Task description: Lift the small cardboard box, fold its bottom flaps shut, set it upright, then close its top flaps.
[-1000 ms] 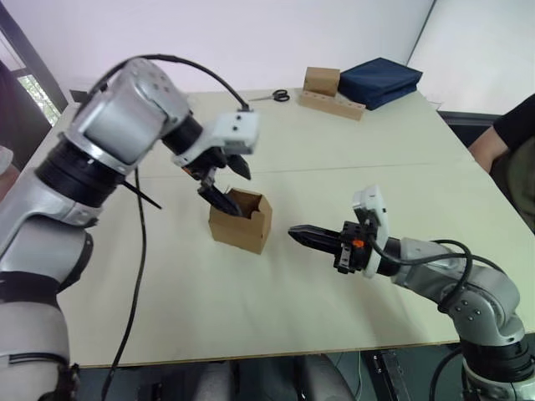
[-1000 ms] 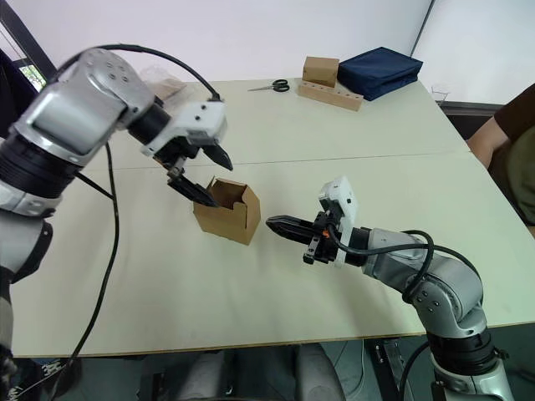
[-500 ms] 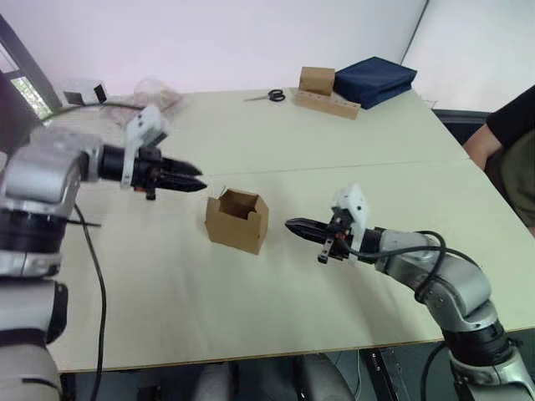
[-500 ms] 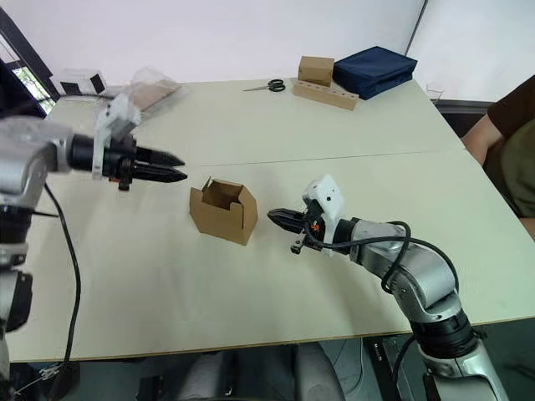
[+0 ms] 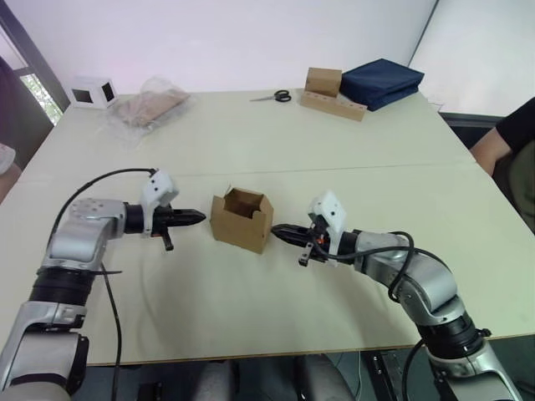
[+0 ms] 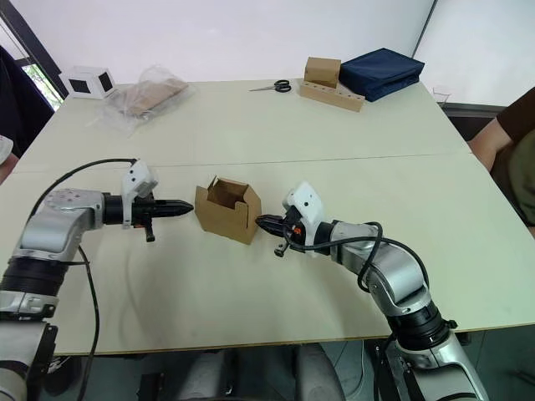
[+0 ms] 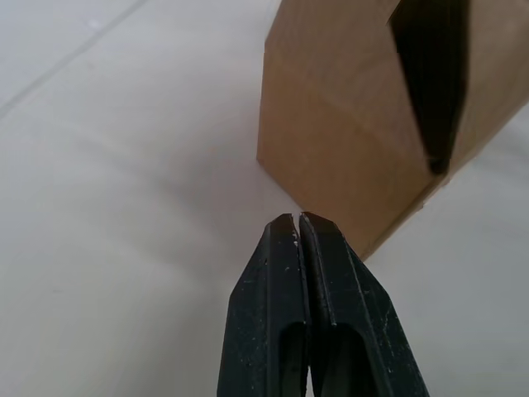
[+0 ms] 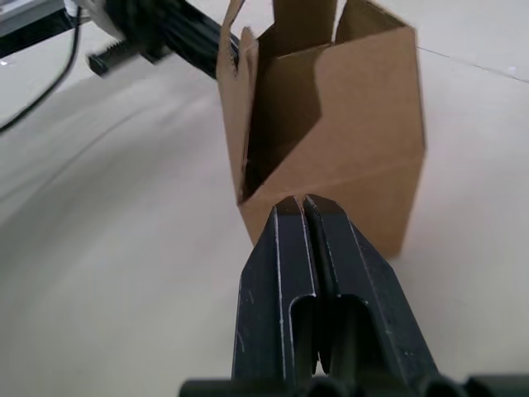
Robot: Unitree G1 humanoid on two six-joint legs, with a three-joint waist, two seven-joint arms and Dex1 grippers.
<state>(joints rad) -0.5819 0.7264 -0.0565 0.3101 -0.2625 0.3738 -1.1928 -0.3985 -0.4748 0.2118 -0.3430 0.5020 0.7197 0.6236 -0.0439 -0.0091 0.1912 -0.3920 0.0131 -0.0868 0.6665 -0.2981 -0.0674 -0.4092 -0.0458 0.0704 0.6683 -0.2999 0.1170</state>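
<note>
Box (image 5: 242,220): plain brown cardboard, standing near the middle of the desk (image 5: 334,150), top flaps open and upright. Left gripper (image 5: 198,218): low over the desk, jaws pressed together, tip just beside the box's left side; right gripper (image 5: 277,230): jaws likewise together, tip at the box's right lower corner, contact uncertain. Far edge: scissors (image 5: 272,97), blue bag (image 5: 380,81).

table (image 5: 251,134) | small cardboard box (image 5: 242,219), scissors (image 5: 272,97), navy bag (image 5: 380,81)
</note>
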